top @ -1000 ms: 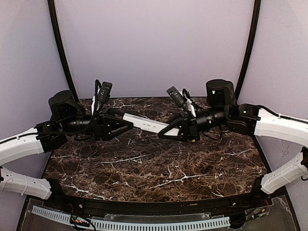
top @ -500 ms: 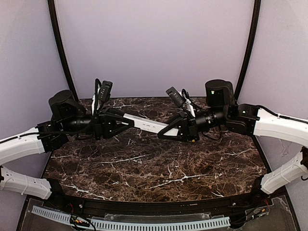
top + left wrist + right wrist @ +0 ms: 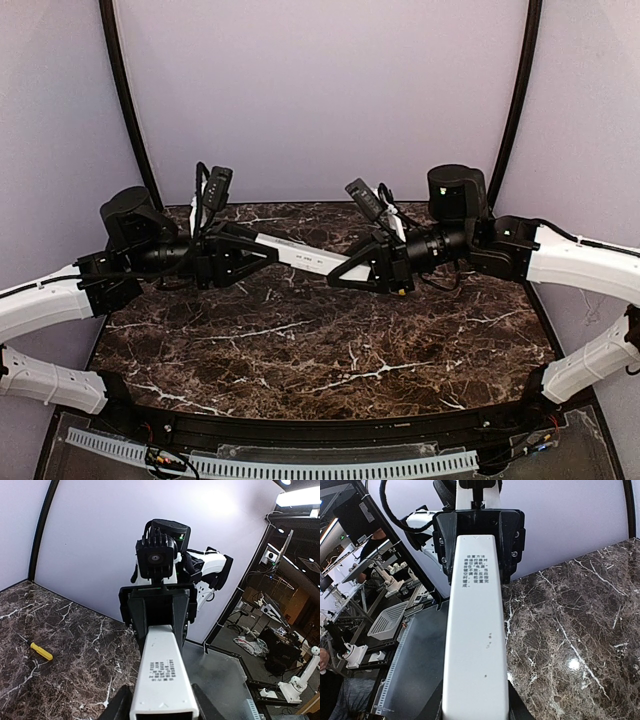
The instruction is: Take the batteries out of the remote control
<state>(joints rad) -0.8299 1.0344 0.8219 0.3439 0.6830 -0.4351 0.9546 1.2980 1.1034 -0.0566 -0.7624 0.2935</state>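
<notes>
over the table (image 3: 300,350), left tool (image 3: 268,250) and right tool (image 3: 338,276) grip remote control (image 3: 305,261); screwdriver (image 3: 41,651) below

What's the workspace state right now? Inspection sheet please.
Surface: dark marbled table.
Job's things: remote control held in the air between both arms; batteries, nothing seen.
Clutter: yellow-handled screwdriver lying on the table.
Claws: right claw shut on one end of the remote control; left claw around the other end, grip unclear.
Cables: black cables looped at both wrists.
Surroundings: plain pale walls.
</notes>
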